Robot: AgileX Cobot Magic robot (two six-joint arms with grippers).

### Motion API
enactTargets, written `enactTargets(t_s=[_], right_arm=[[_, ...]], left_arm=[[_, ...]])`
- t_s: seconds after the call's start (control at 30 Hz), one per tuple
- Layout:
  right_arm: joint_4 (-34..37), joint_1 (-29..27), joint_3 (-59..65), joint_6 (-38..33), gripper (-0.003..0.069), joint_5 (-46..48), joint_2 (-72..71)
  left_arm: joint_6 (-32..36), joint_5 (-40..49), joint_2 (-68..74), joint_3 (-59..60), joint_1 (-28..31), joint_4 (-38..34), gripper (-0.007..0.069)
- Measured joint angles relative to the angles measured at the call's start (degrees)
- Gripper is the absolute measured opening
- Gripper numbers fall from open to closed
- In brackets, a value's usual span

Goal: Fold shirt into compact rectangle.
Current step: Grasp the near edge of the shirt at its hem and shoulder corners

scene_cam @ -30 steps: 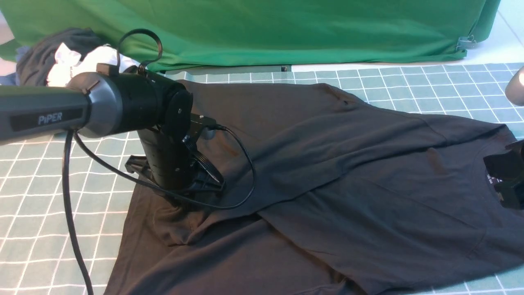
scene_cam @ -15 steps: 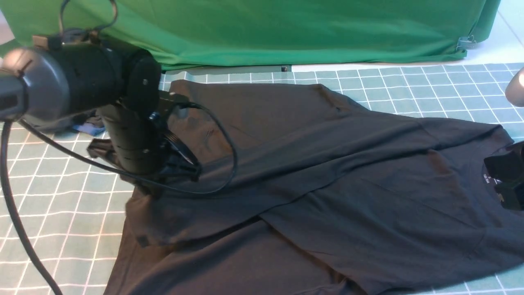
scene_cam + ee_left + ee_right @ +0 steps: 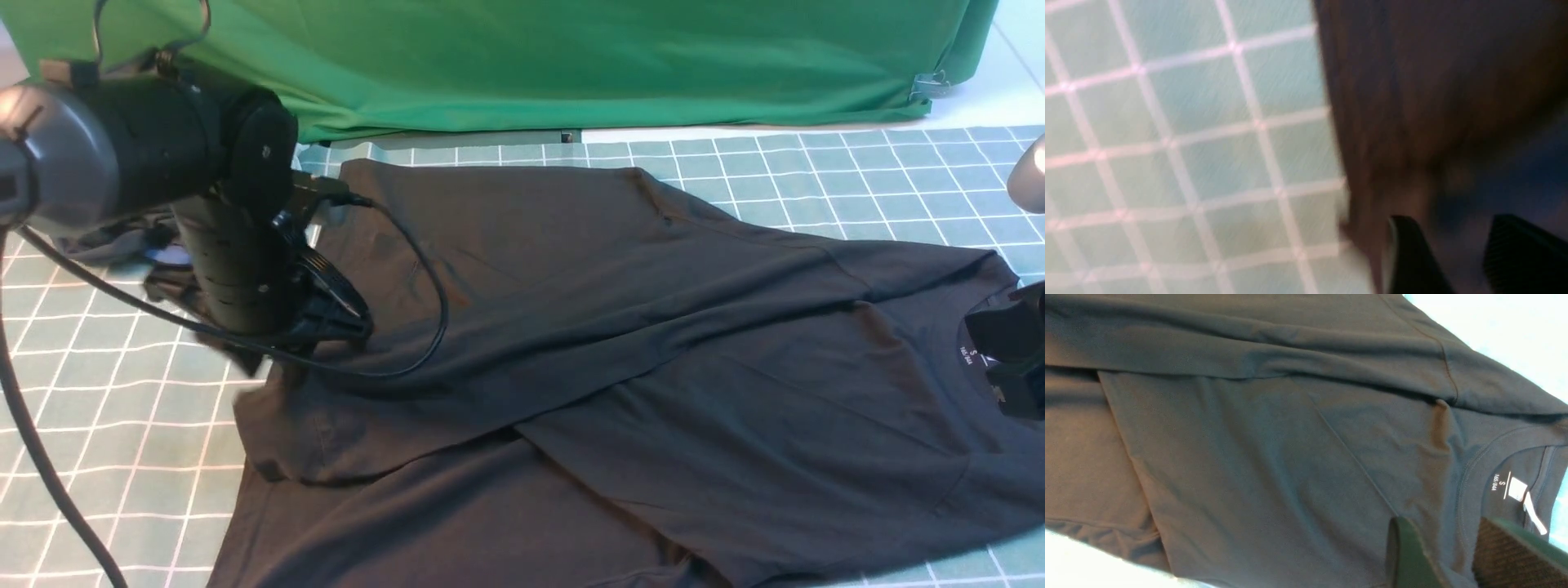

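The black shirt (image 3: 653, 327) lies spread across the grid mat (image 3: 106, 392), one side folded over its middle. Its white neck label (image 3: 1517, 488) shows at the collar on the right. My left gripper (image 3: 261, 355) hangs over the shirt's left edge. In the blurred left wrist view its fingers (image 3: 1412, 253) stand apart, so my left gripper (image 3: 1453, 245) is open, with dark cloth below it. My right gripper (image 3: 1008, 359) is at the collar. In the right wrist view my right gripper (image 3: 1453, 547) has its jaws apart over the neckline, gripping nothing that shows.
A green cloth (image 3: 571, 57) hangs along the back of the table. Grey and blue clothes (image 3: 114, 241) peek out behind the left arm. A black cable (image 3: 424, 327) loops from the left wrist over the shirt. A metal clip (image 3: 927, 84) sits at the back right.
My left arm moved left and back, pulling the shirt's left edge with it. Its jaws have opened and the corner has dropped to the mat. The right arm stayed still.
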Motion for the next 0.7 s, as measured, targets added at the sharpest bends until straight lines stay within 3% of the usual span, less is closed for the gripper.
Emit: enactTargets(t_s=[0.07,0.17,0.43,0.7], right_arm=[[0.0,0.0,0.0,0.0,0.0241,0.0,0.0],[0.0,0.0,0.0,0.0,0.0241,0.0,0.0],[0.0,0.0,0.0,-1.4,0.0241,0.0,0.0],[0.1,0.0,0.0,-1.6,0.0241,0.0,0.0]], left_arm=[[-0.4,4.4,-1.3,-0.4,0.1,1.0,0.0374],[-1.9,5.0,-5.6,1.6,0.2,0.0,0.0407],[-2.4,2.1,-17.0,16.9,0.2,-13.3,0.0415],[-4.9,-7.9,-16.7,29.8,0.2,-11.9,0.0415]])
